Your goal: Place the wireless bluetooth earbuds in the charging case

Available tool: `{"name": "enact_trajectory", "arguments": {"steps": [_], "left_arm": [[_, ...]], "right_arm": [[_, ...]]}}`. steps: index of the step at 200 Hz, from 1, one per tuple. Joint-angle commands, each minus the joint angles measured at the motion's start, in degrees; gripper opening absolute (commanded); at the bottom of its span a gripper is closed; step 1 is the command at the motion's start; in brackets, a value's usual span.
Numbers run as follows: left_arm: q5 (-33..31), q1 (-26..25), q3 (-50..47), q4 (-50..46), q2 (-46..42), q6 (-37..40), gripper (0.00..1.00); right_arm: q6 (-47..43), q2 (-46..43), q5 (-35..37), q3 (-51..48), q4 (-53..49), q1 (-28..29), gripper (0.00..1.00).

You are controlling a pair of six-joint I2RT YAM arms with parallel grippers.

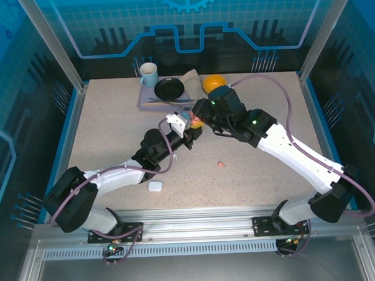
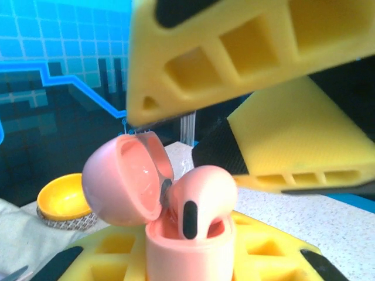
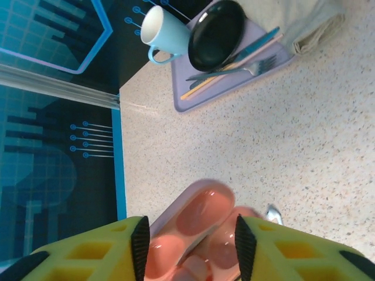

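The left jaws clamp the pink case; the right jaws stand parted, apparently empty. The half-seated earbud could tip out if brushed.

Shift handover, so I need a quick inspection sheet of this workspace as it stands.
Surface: speckled table.
Job's things: open pink case with pink earbud partly seated; loose earbud and white case on table.
Clutter: tray holding mug, black plate, cutlery; cloth; yellow bowl.
Claws: left claw shut on pink case; right claw open above it.
Cables: purple cables along both arms.
Surroundings: blue panelled walls, metal frame.
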Motion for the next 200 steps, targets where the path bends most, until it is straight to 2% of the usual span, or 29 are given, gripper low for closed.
{"name": "enact_trajectory", "arguments": {"steps": [1,13,35,65,85,131,200], "left_arm": [[4.3,0.1,-1.5,3.7,-4.6,0.9,0.0],[6.9,0.9,-2.0,2.2,-6.2,0.2,0.0],[14.3,3.1,-2.4,0.2,-8.6,-2.2,0.0],[23.1,5.4,-1.5,-4.7,-10.7,-3.9,0.0],[26.9,6.4,-1.1,-5.9,-11.2,-5.4,0.0],[30.1,7.4,0.0,-7.7,-10.8,-7.0,0.0],[30.7,7.9,2.1,-7.5,-8.4,-7.7,0.0]], "right_arm": [[-9.4,-5.5,0.9,-0.1,-1.7,-1.7,0.5],[-12.9,-7.3,-0.8,-0.9,-1.9,-2.8,0.51],[-21.2,-9.3,-6.9,-2.5,-0.8,-4.9,0.61],[-34.0,-8.4,-22.1,-2.4,0.0,-7.9,0.72],[-39.1,-7.9,-27.5,-2.3,-0.2,-7.9,0.77],[-44.0,-8.3,-31.4,-3.4,-1.1,-6.4,0.83],[-45.7,-6.9,-26.7,-5.6,-2.9,-3.5,0.85]]}}
